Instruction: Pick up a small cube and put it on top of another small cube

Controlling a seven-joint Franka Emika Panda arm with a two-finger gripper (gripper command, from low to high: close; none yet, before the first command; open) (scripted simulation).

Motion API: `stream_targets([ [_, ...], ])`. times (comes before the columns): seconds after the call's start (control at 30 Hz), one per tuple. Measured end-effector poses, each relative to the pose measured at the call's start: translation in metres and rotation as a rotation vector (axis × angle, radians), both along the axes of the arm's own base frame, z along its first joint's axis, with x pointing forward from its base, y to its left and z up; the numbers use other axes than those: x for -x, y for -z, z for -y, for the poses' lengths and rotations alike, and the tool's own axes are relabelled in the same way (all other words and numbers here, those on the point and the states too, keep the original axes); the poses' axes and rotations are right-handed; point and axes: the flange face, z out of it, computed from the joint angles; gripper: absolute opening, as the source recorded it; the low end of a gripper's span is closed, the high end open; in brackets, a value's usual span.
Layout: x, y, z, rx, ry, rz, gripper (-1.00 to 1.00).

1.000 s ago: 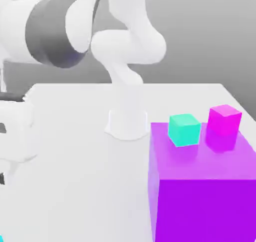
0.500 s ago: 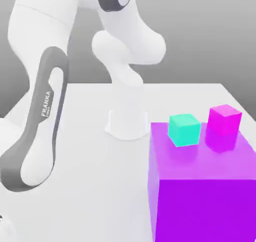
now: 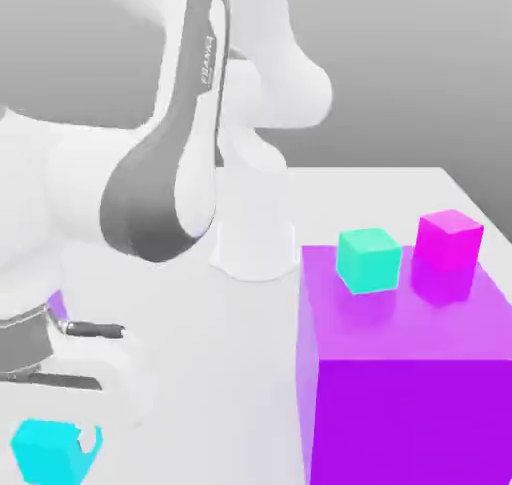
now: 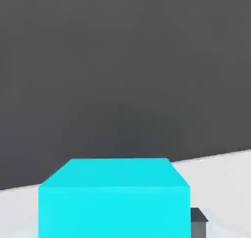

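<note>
Carrying looks to be the step in hand: in the exterior view the gripper (image 3: 76, 445) is closed on the cyan cube (image 3: 42, 457), near the exterior view's left edge. At the exterior view's right, 2 cubes, teal (image 3: 368, 261) and magenta (image 3: 449, 240), sit apart on the purple block (image 3: 410, 418); which 1 is the target I cannot tell. Best keep the grip firm, cross high enough to clear both, level the cube, then lower it slowly, centred.

In the hand view, the cyan cube sits against a finger (image 4: 198, 228).
</note>
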Motion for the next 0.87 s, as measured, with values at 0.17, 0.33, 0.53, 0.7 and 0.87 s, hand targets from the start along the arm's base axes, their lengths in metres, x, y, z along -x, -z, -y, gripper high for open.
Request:
stream_targets([
  [0.17, 0.022, -0.058, -0.131, -0.017, -0.315, 0.010, -1.00],
  [0.33, 0.076, -0.108, -0.230, -0.007, -0.600, 0.016, -1.00],
  [0.53, 0.165, -0.157, -0.312, 0.037, -0.919, 0.027, -1.00],
  [0.7, 0.210, -0.137, -0.342, 0.069, -1.065, 0.032, -1.00],
  [0.87, 0.212, -0.113, -0.342, 0.071, -1.069, 0.032, 1.00],
])
